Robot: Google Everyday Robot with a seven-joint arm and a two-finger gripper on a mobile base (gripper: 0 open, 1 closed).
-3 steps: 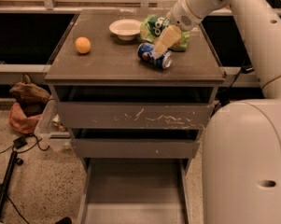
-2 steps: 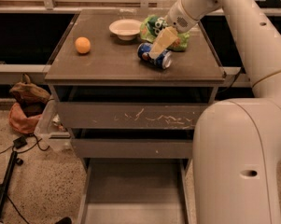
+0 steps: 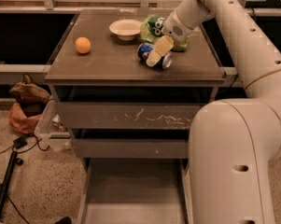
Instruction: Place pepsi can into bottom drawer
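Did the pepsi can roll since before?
No. The pepsi can lies where it was, the same gap from the white bowl, with the tool right at it.

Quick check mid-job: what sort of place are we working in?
Probably a lab or office test area: a drawer cabinet staged with an orange, bowl and pepsi can, and cables on a speckled floor. The gripper is at the can on the cabinet top.

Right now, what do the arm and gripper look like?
Arm: glossy off-white, thick rounded tubular shells, small dark holes along them, a thin tan seam ring. No cables visible. Gripper, at the pepsi can on the cabinet top: pale cream, tapered.
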